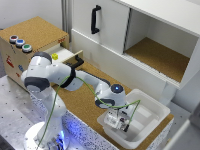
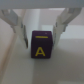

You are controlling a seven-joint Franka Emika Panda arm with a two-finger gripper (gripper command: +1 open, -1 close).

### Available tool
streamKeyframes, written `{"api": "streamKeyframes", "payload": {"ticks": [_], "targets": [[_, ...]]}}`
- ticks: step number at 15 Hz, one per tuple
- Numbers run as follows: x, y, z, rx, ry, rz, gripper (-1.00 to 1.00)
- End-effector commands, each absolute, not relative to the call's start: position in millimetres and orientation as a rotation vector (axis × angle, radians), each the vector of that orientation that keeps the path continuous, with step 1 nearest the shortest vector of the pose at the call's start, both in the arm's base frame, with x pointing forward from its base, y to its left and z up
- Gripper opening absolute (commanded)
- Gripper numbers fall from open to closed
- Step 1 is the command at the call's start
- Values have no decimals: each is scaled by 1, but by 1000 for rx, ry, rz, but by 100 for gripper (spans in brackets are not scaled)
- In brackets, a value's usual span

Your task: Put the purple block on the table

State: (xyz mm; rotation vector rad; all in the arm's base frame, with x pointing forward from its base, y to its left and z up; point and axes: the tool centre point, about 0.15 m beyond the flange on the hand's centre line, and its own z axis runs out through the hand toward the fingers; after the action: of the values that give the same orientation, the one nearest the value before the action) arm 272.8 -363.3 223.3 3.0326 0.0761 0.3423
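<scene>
The gripper (image 2: 42, 31) hangs with its 2 fingers (image 2: 21, 31) spread wide, holding nothing — in the wrist view the left finger stands apart from the cube, with pale floor showing between pad and cube, while the right finger is right against the cube's side. Directly between them, nearer the right finger, sits the purple block (image 2: 42, 45), a small dark cube with a yellow letter A on the face toward the camera and a yellow bar on its top. It rests flat on a white surface, square to the fingers, so its 2 side faces lie toward the 2 pads; as a cube it has no long axis to favour.

In the exterior view the gripper (image 1: 119, 121) is lowered into a white plastic bin (image 1: 152, 114) standing on the table (image 1: 82, 102), the cork worktop, so the block's white floor is probably the bin's bottom. The block itself is too small to make out there.

Judging from this, the grasp comes next: closing straight in should catch the cube, then it must be lifted over the bin's wall to the open cork toward the arm's base.
</scene>
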Motion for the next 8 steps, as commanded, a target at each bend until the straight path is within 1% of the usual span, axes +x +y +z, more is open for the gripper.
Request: {"api": "streamKeyframes", "payload": {"ticks": [1,2,3,6,8], "targets": [[286,-374,238,3082,-134,300,-100],[291,-373,254,3080,-159,336,-100],[300,-368,285,3083,-187,404,-100],[317,-339,368,3103,-160,490,-100],[321,-311,396,3109,-88,451,-100]]}}
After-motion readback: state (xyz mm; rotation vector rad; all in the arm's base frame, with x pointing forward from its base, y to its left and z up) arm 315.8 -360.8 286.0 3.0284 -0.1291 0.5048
